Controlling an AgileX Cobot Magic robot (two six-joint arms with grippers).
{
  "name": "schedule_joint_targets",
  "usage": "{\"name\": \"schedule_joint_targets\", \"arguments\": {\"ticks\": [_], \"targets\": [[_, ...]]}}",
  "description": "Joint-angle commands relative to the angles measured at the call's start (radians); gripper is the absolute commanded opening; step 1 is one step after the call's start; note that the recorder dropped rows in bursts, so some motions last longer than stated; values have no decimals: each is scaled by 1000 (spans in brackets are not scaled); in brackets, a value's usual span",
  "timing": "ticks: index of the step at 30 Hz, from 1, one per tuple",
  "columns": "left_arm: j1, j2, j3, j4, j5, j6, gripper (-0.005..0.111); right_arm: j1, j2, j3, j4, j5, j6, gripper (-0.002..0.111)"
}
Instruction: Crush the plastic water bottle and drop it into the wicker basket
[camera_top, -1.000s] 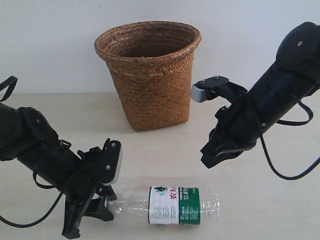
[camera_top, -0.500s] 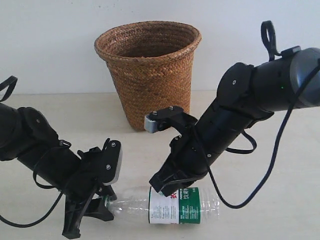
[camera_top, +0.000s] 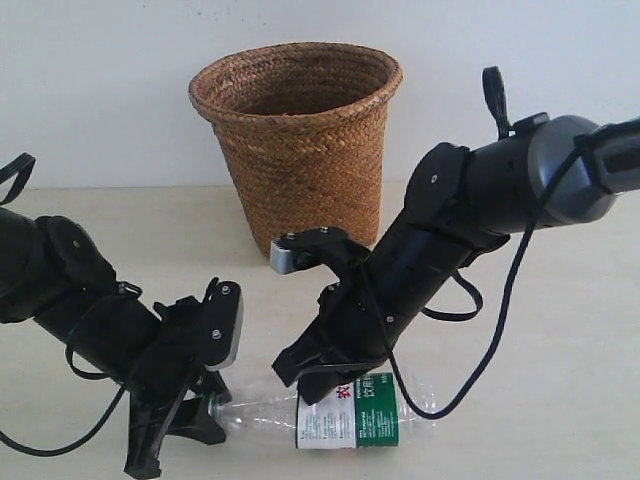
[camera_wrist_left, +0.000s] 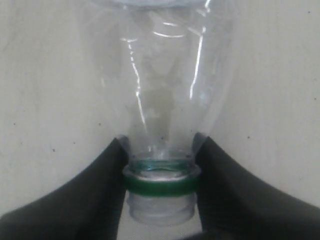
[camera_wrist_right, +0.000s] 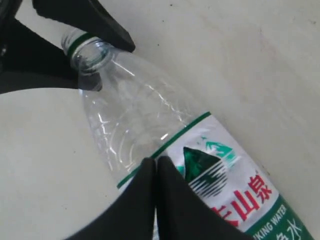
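Note:
The plastic water bottle (camera_top: 350, 415) lies on its side near the front of the table, neck pointing left. Its mouth is open, with a green ring on the neck and no cap showing. My left gripper (camera_top: 205, 400) is shut on that neck; in the left wrist view its gripper (camera_wrist_left: 160, 165) clamps just past the ring of the bottle (camera_wrist_left: 160, 75). My right gripper (camera_top: 300, 375) is shut, fingers together, with its tips resting on the bottle (camera_wrist_right: 150, 110) at the label's edge (camera_wrist_right: 156, 162). The wicker basket (camera_top: 300, 150) stands upright behind.
The pale table (camera_top: 540, 400) runs to a white wall at the back. The right arm slants down across the space in front of the basket. The left arm's black fingers (camera_wrist_right: 95, 20) show in the right wrist view beside the bottle's neck.
The right arm swung down and left from beside the basket until its shut tips met the bottle's label. The left gripper and the bottle stayed put.

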Motion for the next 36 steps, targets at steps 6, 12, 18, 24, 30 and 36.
{"name": "schedule_joint_targets", "arguments": {"ticks": [6, 12, 18, 24, 30, 36], "targets": [[-7, 0, 3, -10, -3, -15, 4, -2, 119, 5, -41, -20, 36, 0], [-7, 0, 3, -10, -5, -30, 4, -2, 196, -67, -121, 41, 137, 0], [-7, 0, 3, -10, -3, -31, 4, -2, 289, -198, -253, 165, 273, 0], [-7, 0, 3, -1, -3, -62, 4, -3, 353, -265, -384, 249, 368, 0], [-7, 0, 3, 31, 1, -83, 4, -40, 353, -265, -395, 293, 400, 0], [-7, 0, 3, 47, 1, -118, 4, -50, 317, -265, -347, 353, 383, 0]]}}
